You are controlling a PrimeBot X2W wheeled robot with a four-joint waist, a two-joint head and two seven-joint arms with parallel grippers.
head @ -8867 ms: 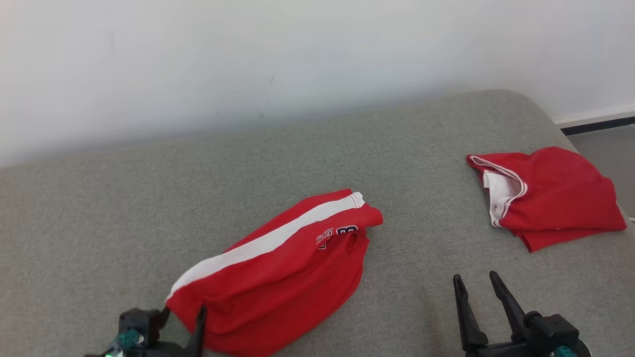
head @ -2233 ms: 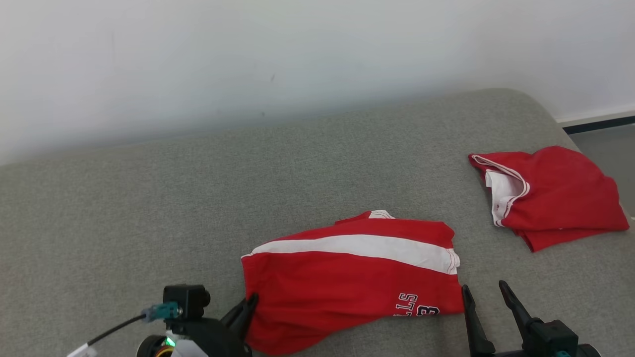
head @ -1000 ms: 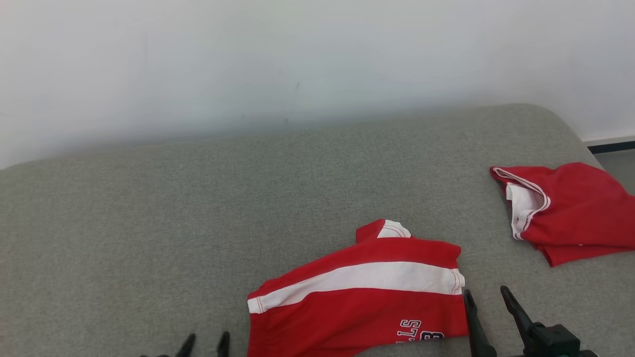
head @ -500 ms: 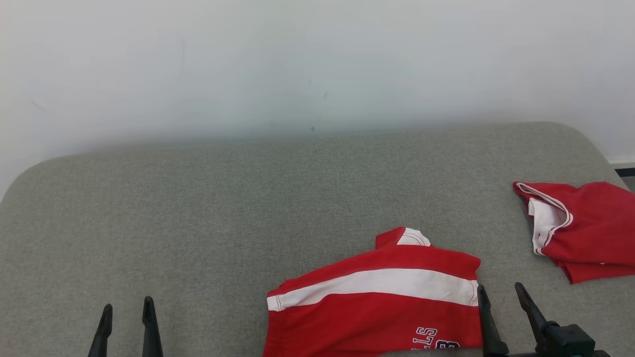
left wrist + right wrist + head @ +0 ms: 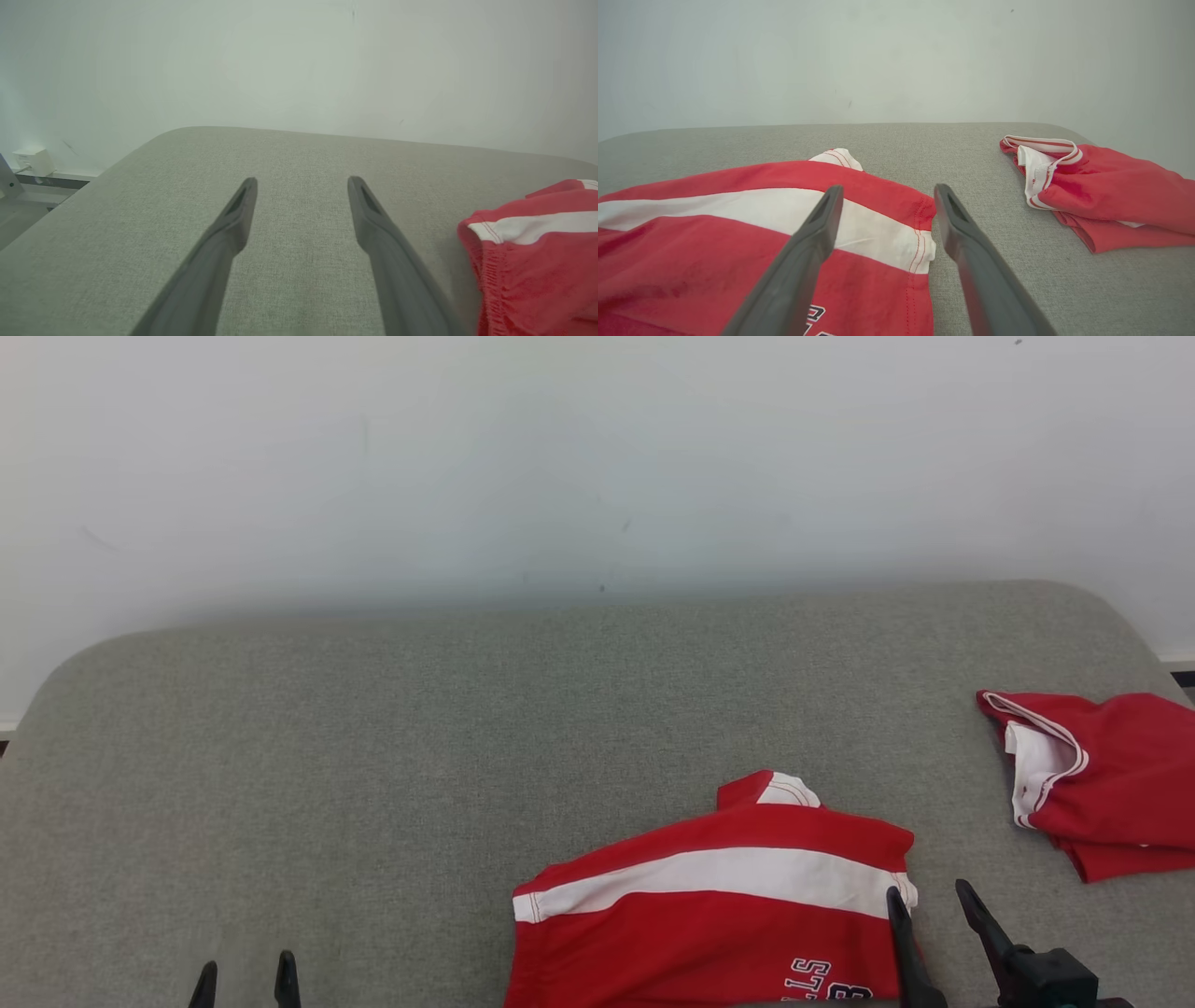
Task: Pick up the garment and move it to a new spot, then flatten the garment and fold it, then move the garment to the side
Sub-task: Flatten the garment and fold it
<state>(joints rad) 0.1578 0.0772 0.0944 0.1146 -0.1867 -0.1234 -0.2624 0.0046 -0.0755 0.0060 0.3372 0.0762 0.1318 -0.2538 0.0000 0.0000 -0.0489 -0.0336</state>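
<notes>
Evidently flattening was in hand: the red garment [image 5: 709, 905] lay rumpled at the front edge of the grey cushion [image 5: 373, 756], the right gripper [image 5: 928, 889] at its hem, the left gripper [image 5: 246, 963] well apart, both spread and empty, so next they'd need to pinch corners and pull.

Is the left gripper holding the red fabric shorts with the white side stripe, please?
No, the left gripper stands open over the grey upholstered surface, with the red shorts lying apart beside it.
</notes>
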